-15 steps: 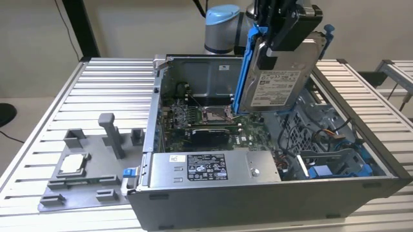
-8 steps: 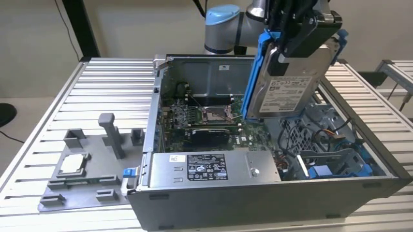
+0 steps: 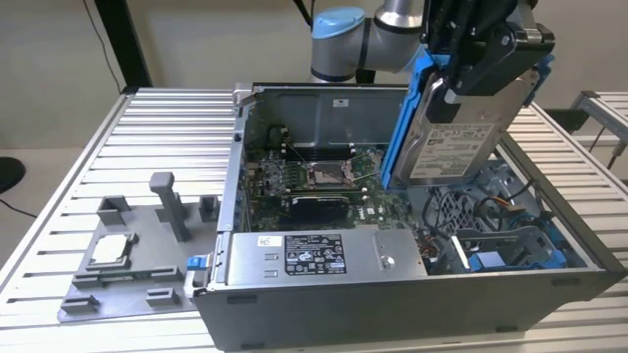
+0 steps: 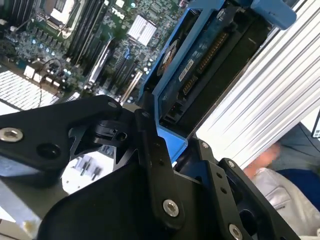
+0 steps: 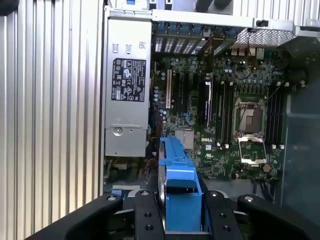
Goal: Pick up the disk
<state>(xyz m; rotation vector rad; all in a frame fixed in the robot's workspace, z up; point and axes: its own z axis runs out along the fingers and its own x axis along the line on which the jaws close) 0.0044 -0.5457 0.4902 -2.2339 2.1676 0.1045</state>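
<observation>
- Exterior view: the gripper is clamped on the top end of the disk, which hangs upright in the air above the open computer case, over the drive-bay end at the exterior view's right.
- Blue carrier rails run along the disk's edges; its white label faces the camera.
- Below it lie the motherboard and, along the case's near wall, the grey power supply.
- A grey fixture tray sits on the slatted metal table, beside the case toward the exterior view's left.
- In the first wrist view, the black fingers press either side of the blue rail end.
</observation>
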